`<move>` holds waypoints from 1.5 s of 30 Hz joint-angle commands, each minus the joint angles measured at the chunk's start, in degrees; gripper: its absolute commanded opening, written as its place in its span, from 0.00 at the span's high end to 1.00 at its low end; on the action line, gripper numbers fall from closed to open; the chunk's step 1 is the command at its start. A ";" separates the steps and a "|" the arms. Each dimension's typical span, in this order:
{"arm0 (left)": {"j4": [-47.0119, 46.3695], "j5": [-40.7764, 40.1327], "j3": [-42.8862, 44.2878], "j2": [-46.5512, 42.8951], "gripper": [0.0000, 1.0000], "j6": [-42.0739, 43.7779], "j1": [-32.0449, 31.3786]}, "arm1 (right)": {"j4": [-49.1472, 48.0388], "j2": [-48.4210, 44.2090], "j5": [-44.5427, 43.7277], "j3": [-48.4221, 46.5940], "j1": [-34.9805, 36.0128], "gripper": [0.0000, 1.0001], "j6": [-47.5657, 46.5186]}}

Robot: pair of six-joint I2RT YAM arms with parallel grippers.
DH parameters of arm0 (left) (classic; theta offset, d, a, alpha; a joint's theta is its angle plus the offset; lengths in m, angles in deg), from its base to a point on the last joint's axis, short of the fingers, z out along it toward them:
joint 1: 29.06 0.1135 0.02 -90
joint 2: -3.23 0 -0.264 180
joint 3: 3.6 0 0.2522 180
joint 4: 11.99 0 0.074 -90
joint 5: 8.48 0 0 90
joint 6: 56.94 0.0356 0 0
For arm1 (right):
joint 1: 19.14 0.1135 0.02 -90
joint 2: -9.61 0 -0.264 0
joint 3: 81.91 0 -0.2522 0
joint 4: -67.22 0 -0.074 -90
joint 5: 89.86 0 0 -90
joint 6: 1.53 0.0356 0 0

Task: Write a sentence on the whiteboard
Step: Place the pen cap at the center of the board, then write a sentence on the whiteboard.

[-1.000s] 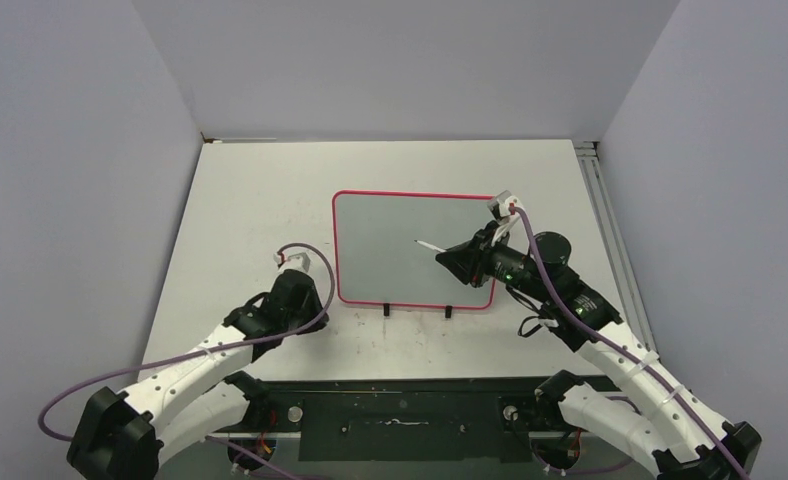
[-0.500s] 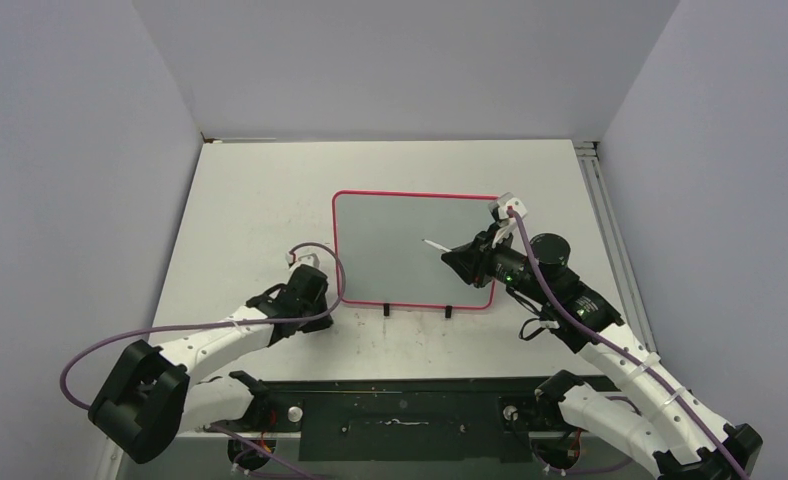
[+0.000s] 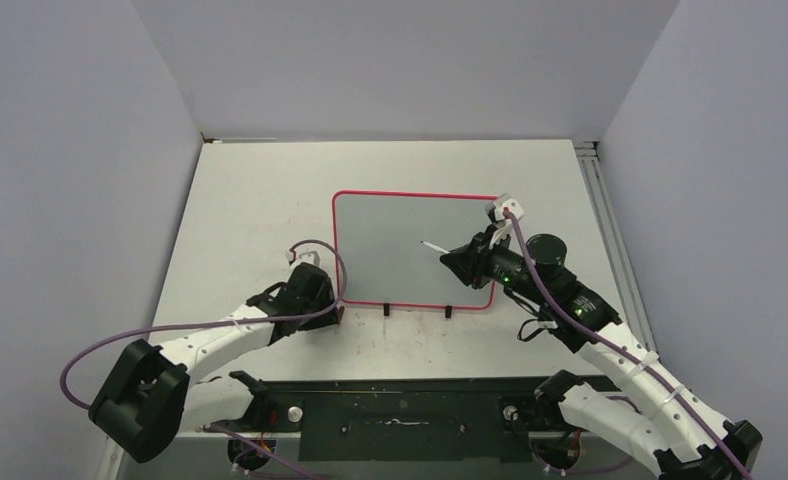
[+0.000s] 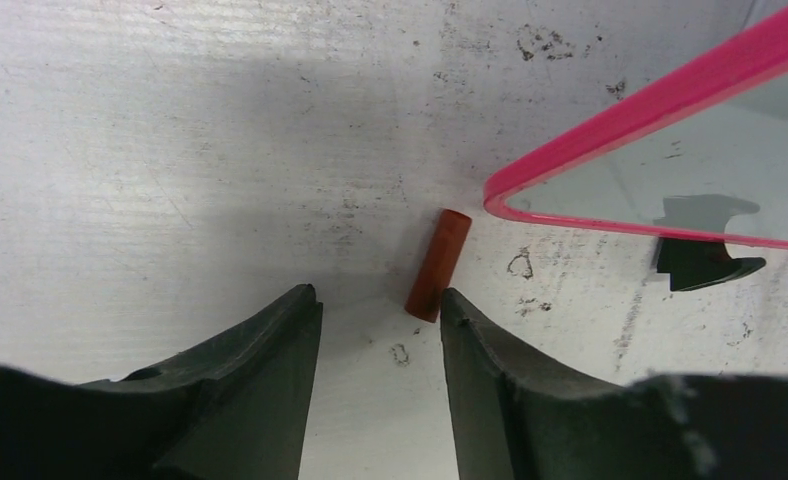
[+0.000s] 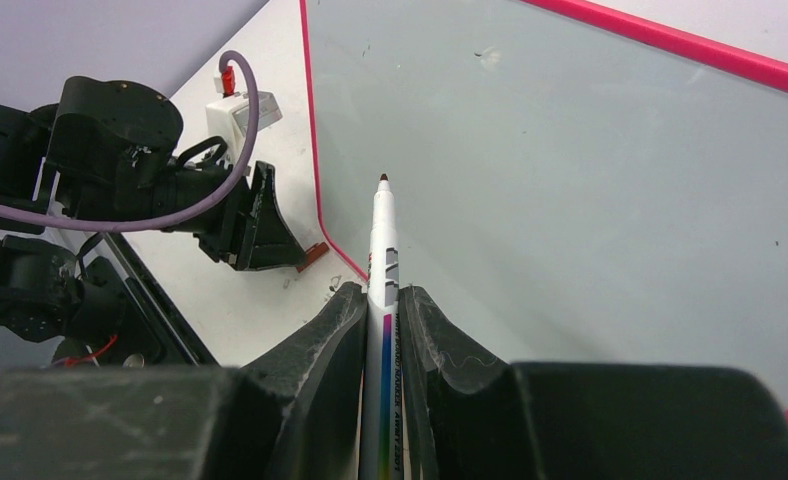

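The whiteboard [image 3: 390,235] sits where it did, mid-frame on the worktop [image 3: 250,220] and not yet written on. The left arm [image 3: 220,335] has slid toward the board's lower-left corner and its jaws have released, leaving a red-brown cap [image 4: 438,264] lying free just beside the pink frame. The right arm [image 3: 610,345] keeps its jaws clenched on the marker [image 5: 380,215], bare tip aimed over the board, probably uncapped so writing can begin.
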 commanded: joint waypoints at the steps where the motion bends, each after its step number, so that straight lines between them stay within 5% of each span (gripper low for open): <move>1: 5.74 -2.96 1.37 -2.90 0.51 0.64 0.27 | -2.88 -0.01 -0.75 -0.77 1.15 0.95 -0.53; 10: 12.98 -3.01 10.08 -12.66 0.31 6.93 2.27 | -5.21 0.09 -1.99 -0.99 4.20 0.95 -0.21; 19: 17.49 16.10 28.33 -10.19 0.28 22.22 15.67 | -7.48 1.20 -5.74 -1.54 9.08 0.95 1.33; 26: 8.47 32.73 30.92 -6.98 0.28 28.42 23.58 | -12.57 2.20 -5.25 -0.44 10.00 0.95 5.19; 31: -0.02 35.26 29.64 -6.76 0.29 27.33 25.10 | -16.01 3.83 -6.12 0.29 10.91 0.95 7.32; 39: -13.01 43.86 28.27 -3.63 0.29 26.59 30.03 | -21.75 5.92 -23.01 0.53 19.63 0.95 6.46; 45: -21.12 61.61 24.83 -1.34 0.29 27.32 34.11 | -24.61 12.29 -31.39 -3.01 26.92 0.95 2.39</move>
